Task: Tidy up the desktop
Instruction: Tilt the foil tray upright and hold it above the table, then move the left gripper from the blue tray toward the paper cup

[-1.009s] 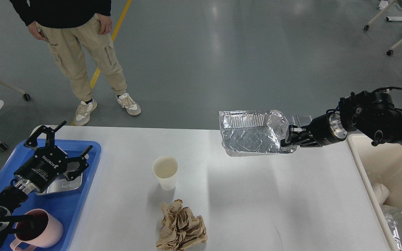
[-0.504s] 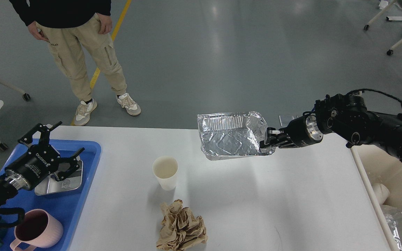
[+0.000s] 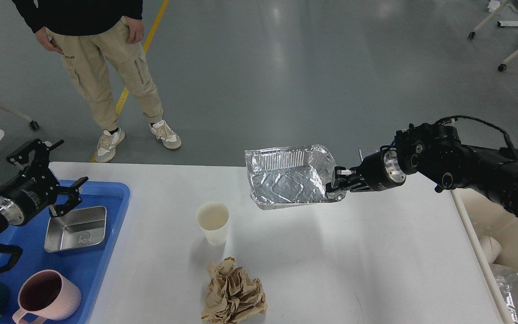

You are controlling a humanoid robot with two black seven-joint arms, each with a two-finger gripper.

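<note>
The white desktop [image 3: 340, 252] fills the lower middle of the head view. My right gripper [image 3: 336, 183] is shut on the right edge of a crumpled foil tray [image 3: 286, 182], holding it tilted above the desktop's far middle. A white paper cup [image 3: 213, 222] stands upright near the centre. A crumpled brown paper ball [image 3: 234, 294] lies in front of the cup. My left gripper [image 3: 45, 173] is open and empty above the far left corner of the blue tray [image 3: 106, 252].
The blue tray holds a small steel pan [image 3: 77, 228] and a pink mug [image 3: 47, 297]. A cream bin [image 3: 506, 225] with foil and a cup in it stands off the desktop's right edge. A person [image 3: 101, 67] stands beyond the far left edge.
My right gripper has carried the foil tray leftward, away from the bin. My left gripper has risen off the steel pan and drawn back to the left, still open.
</note>
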